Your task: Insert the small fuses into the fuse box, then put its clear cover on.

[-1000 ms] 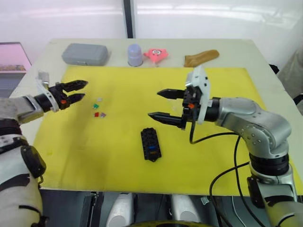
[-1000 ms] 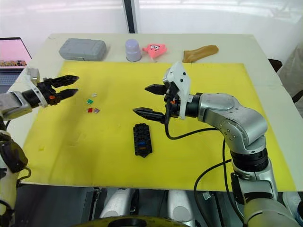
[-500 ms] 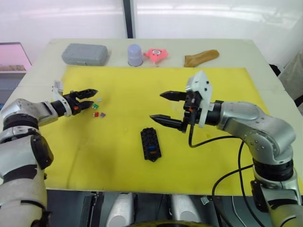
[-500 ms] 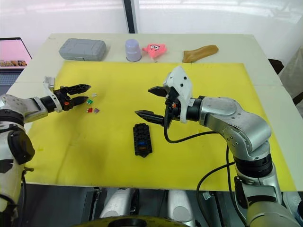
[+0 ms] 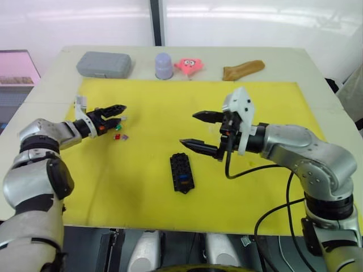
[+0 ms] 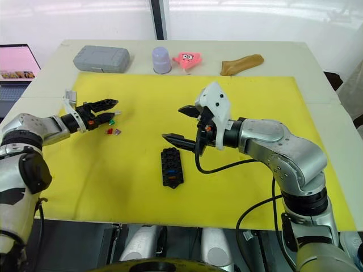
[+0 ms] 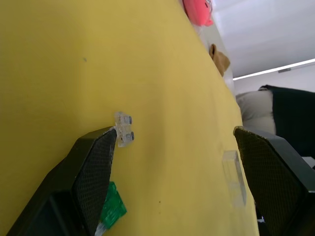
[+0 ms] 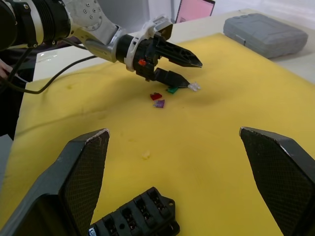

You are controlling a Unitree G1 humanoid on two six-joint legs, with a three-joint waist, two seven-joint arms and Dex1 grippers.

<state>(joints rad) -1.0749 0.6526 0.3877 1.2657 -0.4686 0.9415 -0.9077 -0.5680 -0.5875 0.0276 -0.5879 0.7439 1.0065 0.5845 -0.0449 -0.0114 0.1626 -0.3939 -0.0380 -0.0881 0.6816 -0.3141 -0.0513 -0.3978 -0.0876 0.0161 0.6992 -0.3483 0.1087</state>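
Note:
The black fuse box (image 5: 181, 173) lies on the yellow mat (image 5: 272, 102) near its front middle, with a blue piece in one slot. The small fuses lie loose at the mat's left: clear (image 6: 118, 113), green (image 6: 113, 120), red (image 6: 109, 131) and purple (image 6: 116, 132). My left gripper (image 5: 121, 111) is open, its fingertips right at the clear fuse (image 7: 124, 129) and green fuse (image 7: 112, 209). A transparent rectangular piece (image 7: 233, 177), apparently the clear cover, lies on the mat beyond them. My right gripper (image 5: 189, 128) hovers wide open just behind and right of the fuse box (image 8: 138, 219), holding nothing.
Along the table's far edge stand a grey case (image 5: 104, 63), a lavender cup (image 5: 164, 66), a pink toy (image 5: 188, 65) and a brown object (image 5: 243, 69). A laptop (image 6: 14, 58) sits off the table's left. A black cable (image 5: 255, 167) hangs from my right arm.
My left gripper has moved right across the mat until its fingertips reach the loose fuses. The right gripper has barely shifted and stays open.

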